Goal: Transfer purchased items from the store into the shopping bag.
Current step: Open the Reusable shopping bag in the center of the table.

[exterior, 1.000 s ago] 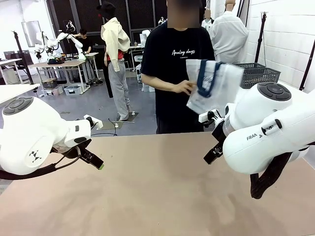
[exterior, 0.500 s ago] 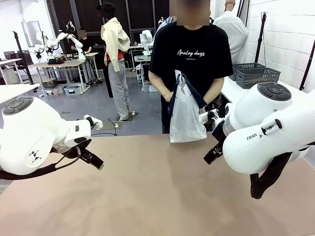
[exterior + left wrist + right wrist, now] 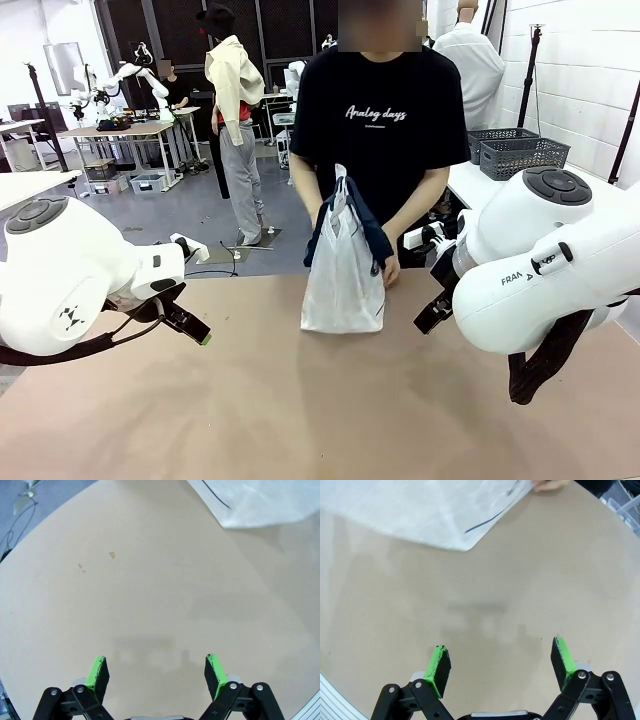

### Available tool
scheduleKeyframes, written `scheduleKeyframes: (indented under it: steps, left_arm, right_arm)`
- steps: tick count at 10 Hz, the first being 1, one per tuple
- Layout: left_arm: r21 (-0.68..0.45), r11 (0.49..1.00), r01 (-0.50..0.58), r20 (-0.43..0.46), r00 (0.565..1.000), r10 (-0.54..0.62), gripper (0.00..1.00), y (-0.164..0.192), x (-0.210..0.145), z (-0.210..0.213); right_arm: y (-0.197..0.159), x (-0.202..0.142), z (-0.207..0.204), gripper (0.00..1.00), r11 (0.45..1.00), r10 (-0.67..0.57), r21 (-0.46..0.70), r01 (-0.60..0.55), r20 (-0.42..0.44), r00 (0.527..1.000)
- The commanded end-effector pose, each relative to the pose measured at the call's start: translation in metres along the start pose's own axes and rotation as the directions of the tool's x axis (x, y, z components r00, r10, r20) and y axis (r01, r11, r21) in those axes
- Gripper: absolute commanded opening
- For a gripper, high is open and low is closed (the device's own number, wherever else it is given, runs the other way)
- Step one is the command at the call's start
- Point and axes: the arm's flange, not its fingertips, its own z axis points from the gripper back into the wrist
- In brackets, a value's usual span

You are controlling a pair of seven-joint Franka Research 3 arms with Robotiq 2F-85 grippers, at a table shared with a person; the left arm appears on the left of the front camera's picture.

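Observation:
The shopping bag [image 3: 343, 275], frosted plastic with navy handles, stands on the far middle of the table, and a person's hand [image 3: 389, 268] holds it from behind. Its corner also lies at the top of the left wrist view as the bag [image 3: 260, 500], and across the top of the right wrist view as the bag [image 3: 435, 510]. My left gripper [image 3: 192, 326] hovers low at the left, apart from the bag; my left gripper [image 3: 157, 672] is open over bare tabletop. My right gripper [image 3: 432, 312] hangs to the bag's right; my right gripper [image 3: 501, 664] is open, nothing between its pads. The purchased items are out of view.
Two dark grey mesh baskets [image 3: 520, 152] sit on a white side table behind the person, far right. The brown table [image 3: 320, 400] spreads bare between my arms. The person's fingers [image 3: 550, 485] rest by the bag's edge.
The person has lowered the bag from in front of the body onto the table and shifted it to the left. Neither arm has moved.

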Motion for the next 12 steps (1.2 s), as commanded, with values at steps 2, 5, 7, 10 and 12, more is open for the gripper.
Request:
scheduleKeyframes:
  steps: [2, 5, 7, 10, 12]
  left_arm:
    - [0.0, 1.0, -0.002, 0.0, 1.0, 0.002, 1.0, 0.0008, -0.0002, 0.0]
    - [0.0, 1.0, -0.002, 0.0, 1.0, 0.002, 1.0, 0.0008, -0.0002, 0.0]
    - [0.0, 1.0, -0.002, 0.0, 1.0, 0.002, 1.0, 0.0008, -0.0002, 0.0]
    - [0.0, 1.0, -0.002, 0.0, 1.0, 0.002, 1.0, 0.0008, -0.0002, 0.0]
    - [0.0, 1.0, -0.002, 0.0, 1.0, 0.002, 1.0, 0.0008, -0.0002, 0.0]
  right_arm:
    - [-0.0001, 0.0, 0.0, 1.0, 1.0, 0.0, 0.0, 0.0, 0.0, 1.0]
    - [-0.0001, 0.0, 0.0, 1.0, 1.0, 0.0, 0.0, 0.0, 0.0, 1.0]
    - [-0.0001, 0.0, 0.0, 1.0, 1.0, 0.0, 0.0, 0.0, 0.0, 1.0]
    - [-0.0001, 0.0, 0.0, 1.0, 1.0, 0.0, 0.0, 0.0, 0.0, 1.0]
    - [-0.0001, 0.0, 0.0, 1.0, 1.0, 0.0, 0.0, 0.0, 0.0, 1.0]
